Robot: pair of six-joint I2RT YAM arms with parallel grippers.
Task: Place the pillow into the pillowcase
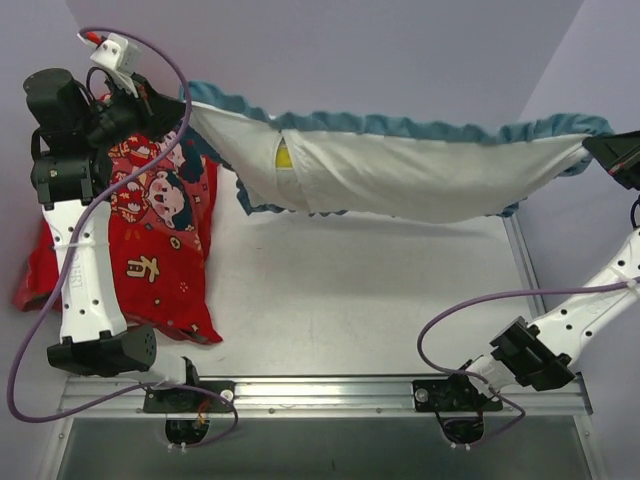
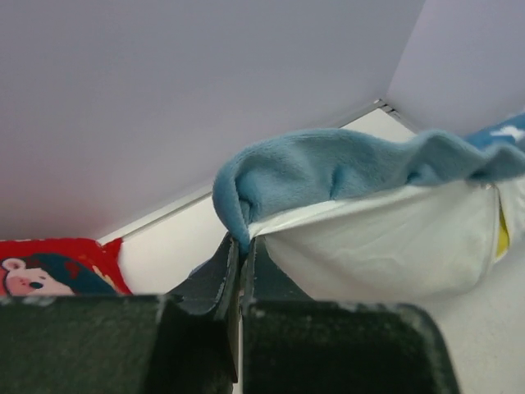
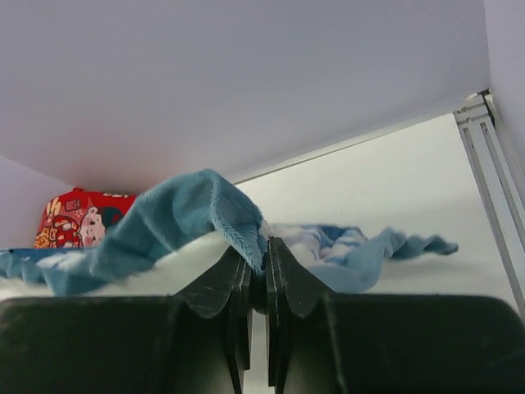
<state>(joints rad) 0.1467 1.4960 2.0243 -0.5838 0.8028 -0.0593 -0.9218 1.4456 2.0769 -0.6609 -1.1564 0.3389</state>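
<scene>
A red cloth printed with cartoon figures and yellow characters (image 1: 160,235) lies crumpled on the left part of the white desk (image 1: 350,300), one corner pointing toward the near edge. A silver metal rail (image 1: 330,392) runs along that edge. Pale lilac walls (image 1: 350,50) stand behind.

The pillowcase is held up empty between the two grippers, a yellow sliver showing. The top view's right edge cuts off the right gripper (image 1: 592,147), and the left arm (image 1: 85,270) covers part of the red cloth (image 1: 160,240)
</scene>
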